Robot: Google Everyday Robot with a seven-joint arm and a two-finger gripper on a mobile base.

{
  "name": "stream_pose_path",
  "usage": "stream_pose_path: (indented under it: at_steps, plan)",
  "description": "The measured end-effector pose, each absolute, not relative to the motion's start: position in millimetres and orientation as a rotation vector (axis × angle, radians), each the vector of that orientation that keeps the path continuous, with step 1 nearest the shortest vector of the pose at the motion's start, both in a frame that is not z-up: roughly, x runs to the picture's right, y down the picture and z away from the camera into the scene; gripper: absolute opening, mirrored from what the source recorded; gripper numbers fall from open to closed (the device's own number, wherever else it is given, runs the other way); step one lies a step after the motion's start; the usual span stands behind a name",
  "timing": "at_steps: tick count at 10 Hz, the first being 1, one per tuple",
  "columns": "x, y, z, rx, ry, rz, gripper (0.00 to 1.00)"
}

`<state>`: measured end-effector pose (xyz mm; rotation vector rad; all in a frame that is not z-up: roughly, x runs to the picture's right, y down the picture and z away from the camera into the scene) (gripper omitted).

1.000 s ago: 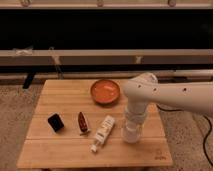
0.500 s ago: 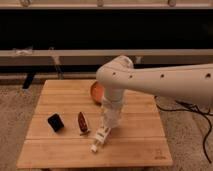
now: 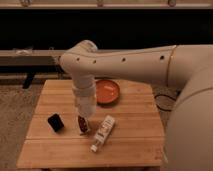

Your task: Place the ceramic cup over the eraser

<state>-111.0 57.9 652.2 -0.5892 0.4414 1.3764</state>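
The gripper (image 3: pixel 85 111), fingers clamped on the ceramic cup (image 3: pixel 88 104), hangs well above a reddish-brown object (image 3: pixel 83 125). The eraser (image 3: pixel 55 122) lies at nine o'clock from it on the wooden surface (image 3: pixel 135 125).

You're looking at a glossy white arm (image 3: pixel 130 62), thick and tubular, with a row of small dark dots, either screws or holes, spaced along its long link. That link ends in a smooth, domed elbow cap (image 3: pixel 82 56). Below the cap the wrist (image 3: pixel 85 94) is narrower and ringed by faint seams. A much larger curved white shell (image 3: pixel 194 120) fills your right edge and meets the long link at a thin seam. The gripper (image 3: pixel 85 114) sits at the wrist's lower end, well above the worktop (image 3: pixel 130 137), with its fingers closed.
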Motion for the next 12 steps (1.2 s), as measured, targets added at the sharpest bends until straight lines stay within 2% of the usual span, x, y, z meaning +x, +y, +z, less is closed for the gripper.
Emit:
stream_pose_path:
  at_steps: [3, 7, 12]
  plan:
    - [-185, 44, 655, -0.645, 0.369, 1.184, 0.0]
    - [-264, 70, 654, -0.73, 0.362, 0.919, 0.0]
    - [-257, 98, 655, -0.734, 0.465, 0.832, 0.0]
